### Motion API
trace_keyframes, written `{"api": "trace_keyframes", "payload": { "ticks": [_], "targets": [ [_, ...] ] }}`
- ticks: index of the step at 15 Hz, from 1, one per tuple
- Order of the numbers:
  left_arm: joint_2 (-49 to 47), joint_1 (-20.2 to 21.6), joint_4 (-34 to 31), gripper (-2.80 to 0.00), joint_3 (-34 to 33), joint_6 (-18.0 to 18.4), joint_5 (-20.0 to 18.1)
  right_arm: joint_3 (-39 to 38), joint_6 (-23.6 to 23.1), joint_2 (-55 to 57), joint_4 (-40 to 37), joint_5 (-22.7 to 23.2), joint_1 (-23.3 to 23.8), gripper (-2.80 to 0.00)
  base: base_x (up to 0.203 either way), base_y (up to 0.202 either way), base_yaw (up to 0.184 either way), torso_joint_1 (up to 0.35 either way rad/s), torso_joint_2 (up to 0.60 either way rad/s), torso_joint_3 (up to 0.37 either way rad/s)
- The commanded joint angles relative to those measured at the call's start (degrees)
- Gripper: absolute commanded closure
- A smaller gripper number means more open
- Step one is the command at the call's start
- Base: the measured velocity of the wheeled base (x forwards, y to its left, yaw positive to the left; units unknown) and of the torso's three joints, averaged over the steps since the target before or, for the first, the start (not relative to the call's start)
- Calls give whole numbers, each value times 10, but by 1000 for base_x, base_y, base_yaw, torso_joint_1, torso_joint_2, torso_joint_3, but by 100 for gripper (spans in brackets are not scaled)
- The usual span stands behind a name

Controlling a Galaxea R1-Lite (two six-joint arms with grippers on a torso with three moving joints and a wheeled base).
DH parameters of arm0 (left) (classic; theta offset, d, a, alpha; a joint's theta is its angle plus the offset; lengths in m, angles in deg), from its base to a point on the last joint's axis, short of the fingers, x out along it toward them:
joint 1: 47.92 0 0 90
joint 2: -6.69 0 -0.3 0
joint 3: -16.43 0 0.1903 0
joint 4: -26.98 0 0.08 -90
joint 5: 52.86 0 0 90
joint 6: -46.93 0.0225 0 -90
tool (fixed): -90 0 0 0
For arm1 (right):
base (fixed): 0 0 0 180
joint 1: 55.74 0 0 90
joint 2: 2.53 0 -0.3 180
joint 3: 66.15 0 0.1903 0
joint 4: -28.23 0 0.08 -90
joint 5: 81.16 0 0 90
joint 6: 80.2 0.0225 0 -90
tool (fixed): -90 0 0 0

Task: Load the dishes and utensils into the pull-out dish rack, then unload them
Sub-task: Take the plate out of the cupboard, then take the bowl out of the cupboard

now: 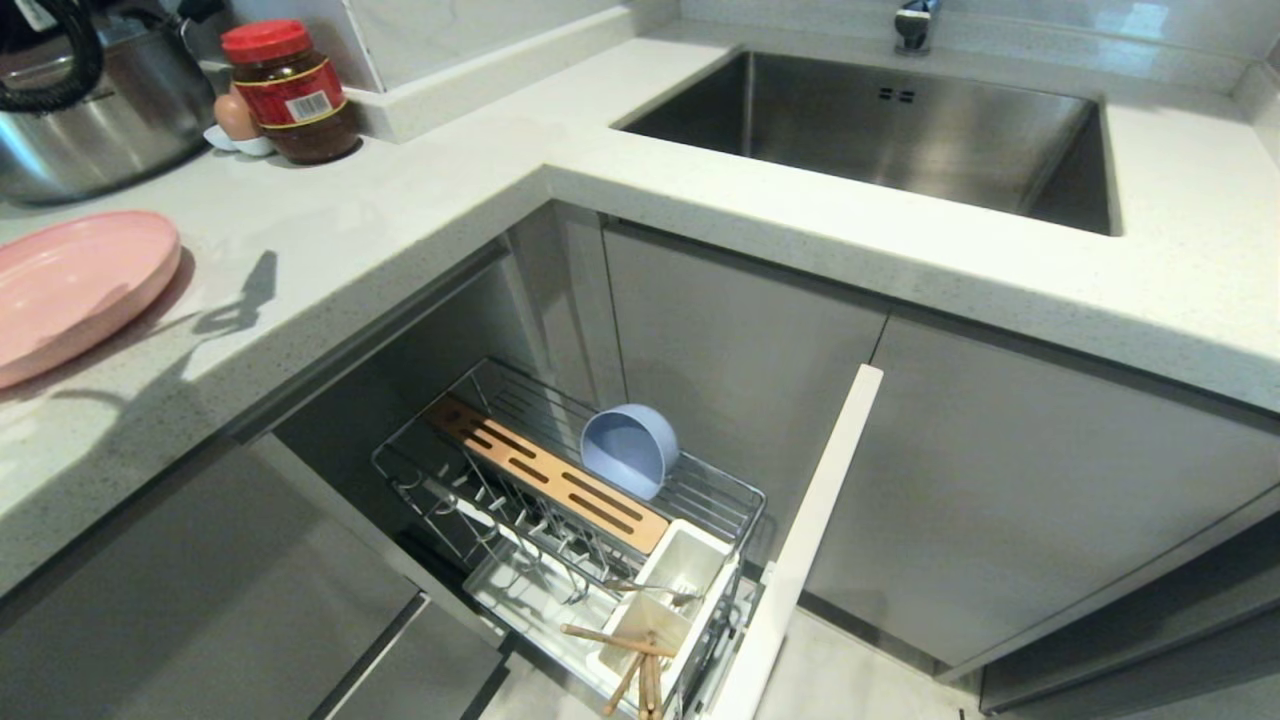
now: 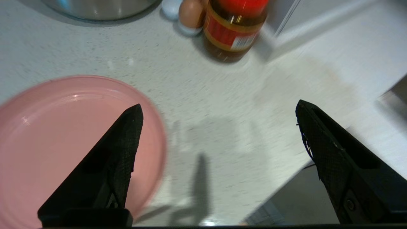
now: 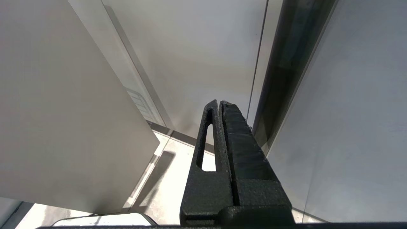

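The pink plate (image 1: pixel 70 285) lies flat on the counter at the far left. My left gripper (image 2: pixel 219 109) hovers open above the counter just beside the plate (image 2: pixel 63 140), empty; it is outside the head view, and only its shadow falls on the counter there. The pull-out dish rack (image 1: pixel 570 500) stands drawn out below the counter. The pale-blue bowl (image 1: pixel 628 448) rests on edge in its wire basket. The wooden chopsticks (image 1: pixel 630 665) and the silver utensil (image 1: pixel 650 588) stick out of the white cups. My right gripper (image 3: pixel 219 102) hangs shut and empty, parked low beside cabinet fronts.
A red-lidded jar (image 1: pixel 292 92), an egg (image 1: pixel 235 115) in a white holder and a steel pot (image 1: pixel 90 110) stand at the back left of the counter. The steel sink (image 1: pixel 880 130) is at the back right. The rack's white front panel (image 1: pixel 800 540) juts out into the floor space.
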State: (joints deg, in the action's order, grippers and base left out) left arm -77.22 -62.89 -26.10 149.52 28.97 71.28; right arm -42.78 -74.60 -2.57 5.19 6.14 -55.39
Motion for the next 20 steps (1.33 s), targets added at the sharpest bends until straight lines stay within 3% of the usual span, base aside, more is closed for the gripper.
{"api": "trace_keyframes", "payload": {
  "ticks": [1, 3, 4, 7, 8, 10, 12, 16, 20],
  "targets": [
    [74, -5, 17, -280, -24, -98, 2, 0, 0, -2, 0, 0, 0, 0, 0, 0, 0, 0, 0, 0],
    [98, -25, 22, -280, -47, -174, 0, 0, 0, -1, 0, 0, 0, 0, 0, 0, 0, 0, 0, 0],
    [102, -45, 23, -280, -55, -191, -7, 0, 0, -1, 0, 0, 0, 0, 0, 0, 0, 0, 0, 0],
    [82, -92, 19, -280, -73, -201, -65, 0, 0, -1, 0, 0, 0, 0, 0, 0, 0, 0, 0, 0],
    [76, -111, 10, 0, -80, -204, -71, 0, 0, -1, 0, 0, 0, 0, 0, 0, 0, 0, 0, 0],
    [67, -146, -3, 0, -84, -217, -71, 0, 0, -1, 0, 0, 0, 0, 0, 0, 0, 0, 0, 0],
    [67, -155, -3, 0, -86, -219, -72, 0, 0, -1, 0, 0, 0, 0, 0, 0, 0, 0, 0, 0],
    [56, -230, -23, 0, -96, -243, -70, 0, 0, -2, 0, 0, 0, 0, 0, 0, 0, 0, 0, 0],
    [11, -265, -33, 0, -116, -276, -70, 0, 0, -1, 0, 0, 0, 0, 0, 0, 0, 0, 0, 0]
  ]
}}
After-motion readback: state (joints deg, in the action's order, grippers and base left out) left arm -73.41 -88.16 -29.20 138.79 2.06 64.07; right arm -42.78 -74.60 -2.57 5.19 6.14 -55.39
